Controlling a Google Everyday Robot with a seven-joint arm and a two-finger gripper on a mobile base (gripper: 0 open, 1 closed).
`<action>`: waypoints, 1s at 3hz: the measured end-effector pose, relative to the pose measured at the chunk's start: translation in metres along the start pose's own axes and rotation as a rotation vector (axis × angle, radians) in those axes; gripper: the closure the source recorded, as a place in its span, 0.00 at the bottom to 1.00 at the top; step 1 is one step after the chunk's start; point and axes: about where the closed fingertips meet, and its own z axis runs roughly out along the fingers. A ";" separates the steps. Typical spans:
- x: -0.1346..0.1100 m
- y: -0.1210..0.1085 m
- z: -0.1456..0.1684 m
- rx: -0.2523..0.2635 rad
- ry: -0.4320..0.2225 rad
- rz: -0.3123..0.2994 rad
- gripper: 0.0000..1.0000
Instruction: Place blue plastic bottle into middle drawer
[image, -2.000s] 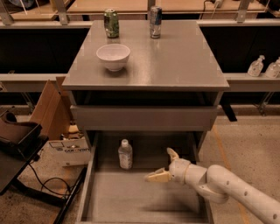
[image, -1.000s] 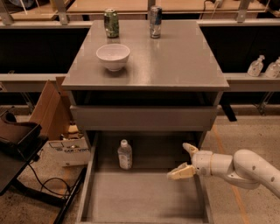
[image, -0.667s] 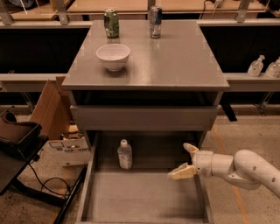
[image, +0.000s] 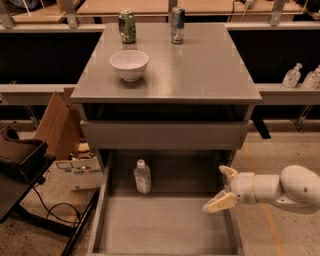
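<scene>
My tool (image: 223, 188) hangs over the right wall of the middle drawer (image: 160, 227), fingers spread apart and holding nothing. The blue plastic bottle (image: 142, 176) stands upright on the drawer's floor, toward its back left, well apart from my tool. Above the drawer, the counter (image: 200, 70) carries a white bowl (image: 129, 64), a green can (image: 127, 26) and a silver-blue can (image: 177, 25).

The blue plastic bottle (image: 142, 176) stands upright, white cap on top, at the back left of the pulled-out grey middle drawer (image: 165, 225), bottom centre of frame. The gripper (image: 223, 188), fingers spread, is at the drawer's right wall.
</scene>
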 end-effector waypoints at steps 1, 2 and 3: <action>-0.012 0.001 -0.052 0.006 0.219 -0.078 0.00; -0.029 0.014 -0.116 0.021 0.379 -0.122 0.00; -0.056 0.036 -0.177 0.101 0.477 -0.163 0.00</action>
